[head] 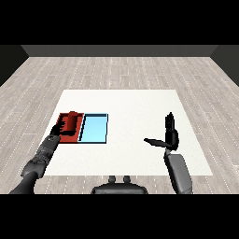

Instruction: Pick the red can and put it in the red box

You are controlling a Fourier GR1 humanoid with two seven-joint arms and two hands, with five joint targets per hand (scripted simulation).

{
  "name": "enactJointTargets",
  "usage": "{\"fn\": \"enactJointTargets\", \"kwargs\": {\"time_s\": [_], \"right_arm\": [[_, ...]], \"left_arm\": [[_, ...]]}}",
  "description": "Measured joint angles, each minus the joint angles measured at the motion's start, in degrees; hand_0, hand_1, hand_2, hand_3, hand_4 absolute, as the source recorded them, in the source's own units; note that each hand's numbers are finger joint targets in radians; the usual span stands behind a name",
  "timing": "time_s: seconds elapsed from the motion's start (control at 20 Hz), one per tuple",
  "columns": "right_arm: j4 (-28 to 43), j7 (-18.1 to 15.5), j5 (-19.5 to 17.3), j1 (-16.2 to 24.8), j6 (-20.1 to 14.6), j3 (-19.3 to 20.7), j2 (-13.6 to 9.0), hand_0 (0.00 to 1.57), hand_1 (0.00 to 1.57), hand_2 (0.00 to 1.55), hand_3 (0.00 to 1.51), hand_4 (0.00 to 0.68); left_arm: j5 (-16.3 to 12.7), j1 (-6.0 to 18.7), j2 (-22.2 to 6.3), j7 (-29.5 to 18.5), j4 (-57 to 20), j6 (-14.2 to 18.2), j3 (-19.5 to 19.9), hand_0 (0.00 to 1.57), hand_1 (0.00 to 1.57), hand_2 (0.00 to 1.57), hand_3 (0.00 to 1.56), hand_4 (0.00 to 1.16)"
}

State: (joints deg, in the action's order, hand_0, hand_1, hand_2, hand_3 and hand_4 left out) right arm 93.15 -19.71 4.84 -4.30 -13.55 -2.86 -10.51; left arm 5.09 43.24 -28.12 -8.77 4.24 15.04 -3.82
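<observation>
The red can [71,121] is seen lying over the red tray [65,136], within that tray's outline, with the robot's left hand [59,127] set against its near left side. The black fingers of that hand are curled at the can's edge, and the can appears to be held by them, though the exact contact is hard to make out because can and tray share nearly the same colour. The left forearm [41,158] is stretched in from the lower left corner of the view and across the table's left edge to the tray.

The light blue tray [94,129] is placed just beside the red one, on its right, the two touching along a dark shared rim. Nothing is seen inside the blue tray; the red tray is occupied by the can alone.

Well apart, on the right side of the white table [135,107], the right hand [170,136] is raised with its fingers straight and pointing upward and its thumb spread out to the left. Nothing is held by it.
</observation>
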Motion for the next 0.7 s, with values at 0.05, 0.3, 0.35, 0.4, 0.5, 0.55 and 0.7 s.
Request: {"fn": "enactJointTargets", "kwargs": {"time_s": [0.05,0.3,0.35,0.4,0.5,0.55,0.7], "right_arm": [[-0.07,-1.12,0.28,0.77,0.58,0.07,0.09,0.0,0.0,0.0,0.0,0.0],[0.99,-0.72,0.49,0.38,0.79,-0.34,0.94,0.0,0.0,0.0,0.0,0.0],[1.73,-0.44,0.45,0.53,0.64,-0.64,1.19,0.0,0.0,0.0,0.0,0.0],[2.0,-0.48,0.74,0.73,0.78,-0.47,1.19,0.0,0.0,0.0,0.0,0.0],[2.16,-0.92,1.46,1.03,1.3,-0.42,1.46,0.0,0.0,0.0,0.0,0.0],[2.26,-1.14,1.84,1.05,1.69,-0.67,1.75,0.0,0.0,0.0,0.0,0.0],[2.94,-1.3,3.08,1.54,3.5,-1.52,1.93,0.0,0.0,0.0,0.0,0.0]], "left_arm": [[-0.05,0.69,-0.42,0.68,-0.2,0.21,0.22,0.0,0.0,0.0,0.0,0.0],[-4.75,0.09,-1.69,-4.78,2.44,1.89,5.45,0.0,0.0,0.0,0.0,0.0],[-6.3,-0.05,-1.79,-6.86,3.63,2.48,7.07,0.0,0.0,0.0,0.0,0.0],[-8.12,0.1,-1.28,-9.61,5.39,2.92,8.89,0.0,0.0,0.0,0.0,0.0],[-11.48,-0.08,-0.66,-15.63,9.25,2.12,12.14,0.0,0.0,0.0,0.0,0.0],[-13.03,0.1,0.35,-18.29,11.22,1.55,13.49,0.0,0.0,0.0,0.0,0.0],[-17.85,0.84,4.07,-24.89,17.46,-3.48,16.88,0.0,0.0,0.0,0.0,0.0]]}}
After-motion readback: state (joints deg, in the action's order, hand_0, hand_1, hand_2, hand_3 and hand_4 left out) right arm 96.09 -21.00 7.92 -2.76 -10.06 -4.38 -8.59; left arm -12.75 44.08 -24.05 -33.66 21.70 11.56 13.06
